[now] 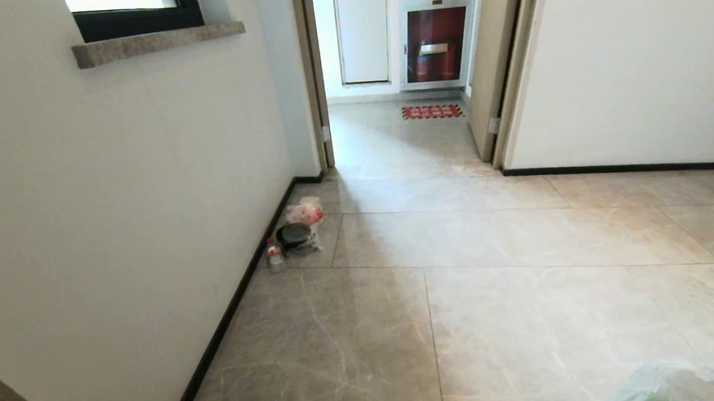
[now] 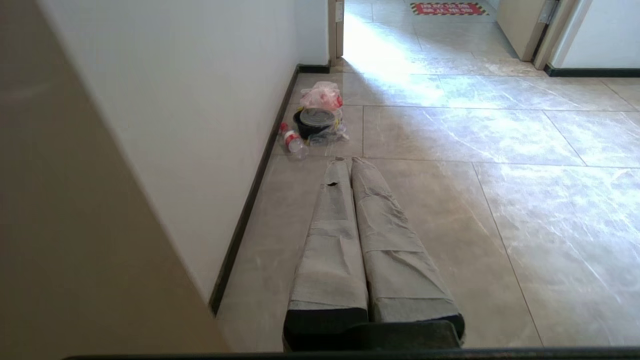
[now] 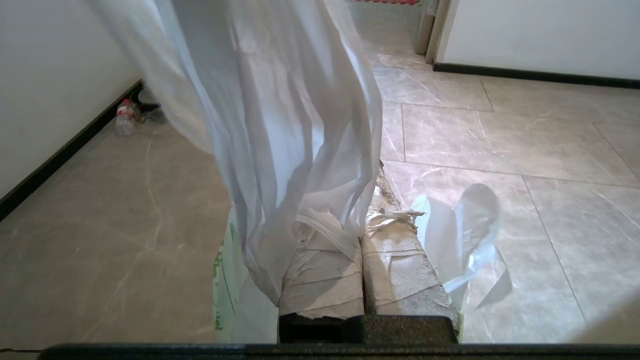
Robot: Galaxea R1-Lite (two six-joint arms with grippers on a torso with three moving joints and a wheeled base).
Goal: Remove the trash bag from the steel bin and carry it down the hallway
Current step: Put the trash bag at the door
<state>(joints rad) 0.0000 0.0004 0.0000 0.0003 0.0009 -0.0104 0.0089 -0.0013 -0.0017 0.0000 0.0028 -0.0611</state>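
The thin white trash bag (image 3: pixel 280 125) hangs draped over my right gripper (image 3: pixel 366 220). Its taped fingers are pressed together, with a twisted strip of the bag pinched between them. Green print (image 3: pixel 220 265) shows on the bag's lower side. A corner of the same bag (image 1: pixel 684 385) shows at the bottom right of the head view. My left gripper (image 2: pixel 347 161) is shut and empty, held level above the hallway floor (image 1: pixel 489 229). The steel bin is out of view.
Litter lies against the left wall's black baseboard: a round black container (image 1: pixel 294 235), a clear bag with red contents (image 1: pixel 305 211) and a small red-capped bottle (image 1: pixel 273 255). An open doorway (image 1: pixel 402 129) lies ahead, with a red floor mat (image 1: pixel 432 111) beyond it. A stone sill (image 1: pixel 155 44) juts out of the left wall.
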